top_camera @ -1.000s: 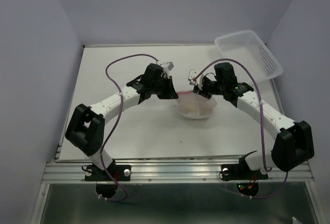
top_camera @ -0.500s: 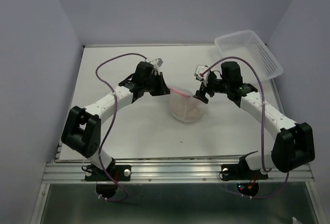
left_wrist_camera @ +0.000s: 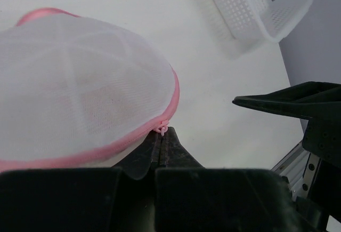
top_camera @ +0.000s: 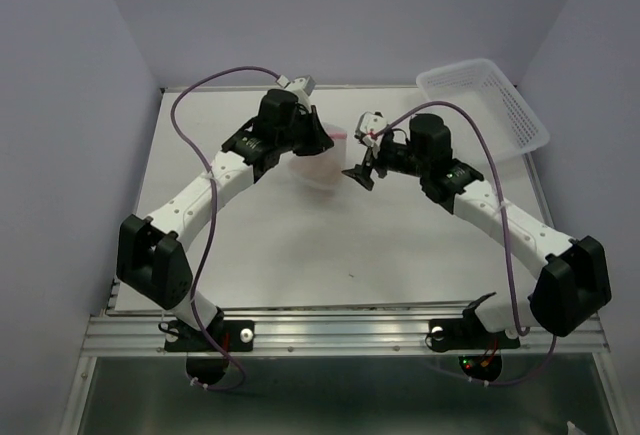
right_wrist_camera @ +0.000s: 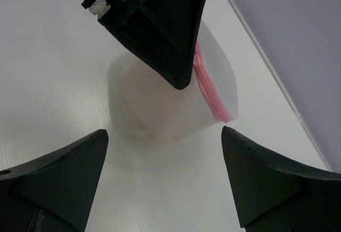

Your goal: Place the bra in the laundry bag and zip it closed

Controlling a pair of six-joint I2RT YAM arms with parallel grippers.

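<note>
While left claw [left_wrist_camera: 162, 138] pinches it, laundry bag [left_wrist_camera: 80, 82] faces right claw [right_wrist_camera: 164, 132].

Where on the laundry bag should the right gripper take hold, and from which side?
Probably the pink zipper trim, from the side facing the open right gripper, across from where the left gripper pinches it. The trim is a firm ridge; the mesh of the laundry bag is soft and bulging.

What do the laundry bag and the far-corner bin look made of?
The laundry bag: soft, translucent white mesh fabric with a fine weave visible; its pink zipper trim is likely textile tape. The bin: rigid whitish plastic by its look, with a moulded grid of holes, slightly glossy.
</note>
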